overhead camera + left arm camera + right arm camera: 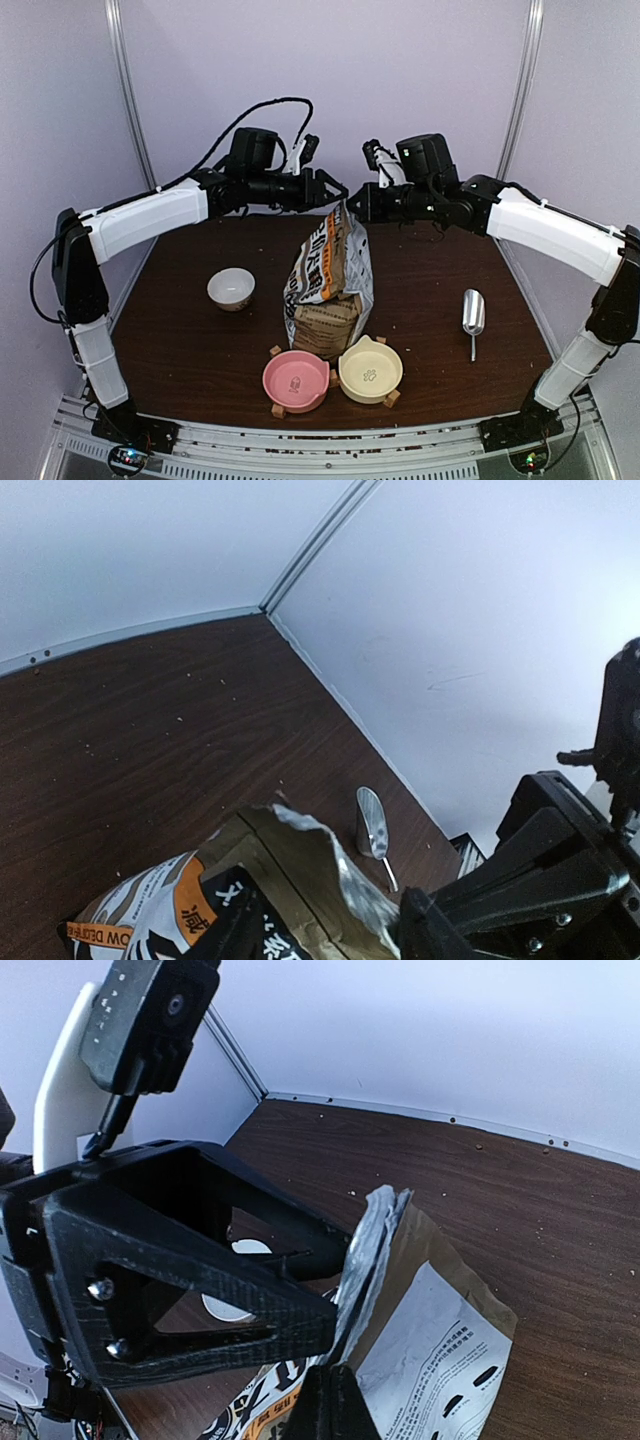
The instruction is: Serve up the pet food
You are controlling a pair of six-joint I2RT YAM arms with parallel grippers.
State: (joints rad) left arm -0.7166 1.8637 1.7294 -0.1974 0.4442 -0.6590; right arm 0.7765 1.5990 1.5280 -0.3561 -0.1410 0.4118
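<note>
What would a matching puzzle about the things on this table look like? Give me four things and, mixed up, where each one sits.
Things:
1. white bowl
2. metal scoop
3. pink bowl
4. paper bag

Places:
A. standing upright in the middle
B. at the front, beside the cream bowl
C. alone on the left
D. lying flat on the right

Pairs: 1-C, 2-D, 3-B, 4-A.
</note>
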